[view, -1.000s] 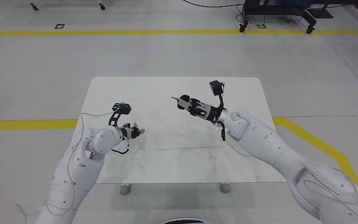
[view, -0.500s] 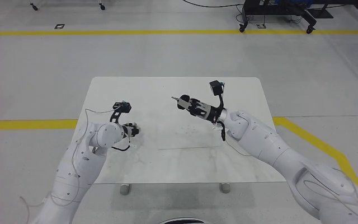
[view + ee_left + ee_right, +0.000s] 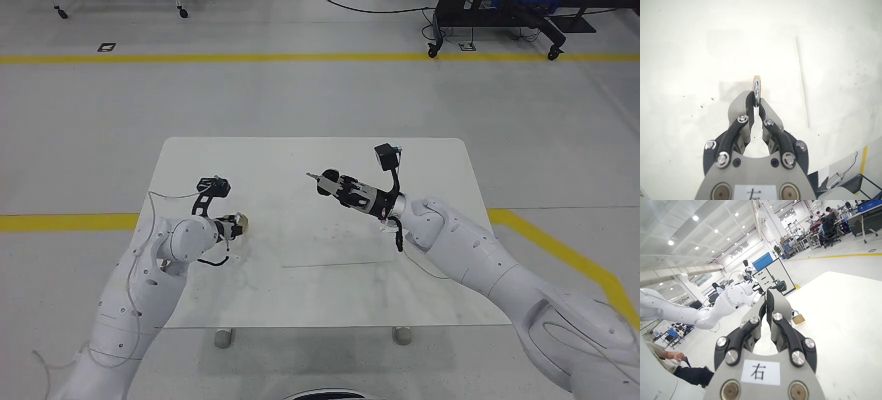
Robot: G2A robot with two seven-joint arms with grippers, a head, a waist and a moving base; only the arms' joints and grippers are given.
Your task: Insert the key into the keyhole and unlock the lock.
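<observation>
Padlock (image 3: 757, 87), small brass body with a silver shackle, sits pinched in the left hand (image 3: 757, 101). The black ribbed pads are clenched on its silver part and it is seen edge-on, brass edge sticking out past the fingertips. In the top view the left hand (image 3: 236, 226) is over the left-middle of the white rectangular worktop (image 3: 300, 290), with the padlock (image 3: 241, 222) at its tip as a yellowish spot. Can't tell if the padlock touches the worktop.

Right hand (image 3: 327, 182) is over the worktop centre, a bit to the far side, pointing left. It is clenched on a thin silver key (image 3: 315, 177), whose tip pokes out beyond the fingertips. In the right wrist view the right hand (image 3: 767, 294) has both pads pressed together. The padlock (image 3: 798, 319) shows just past one finger, brass face toward the camera, shackle up.

Key and padlock are well apart, the key to the right and slightly farther. Key not in the keyhole.
</observation>
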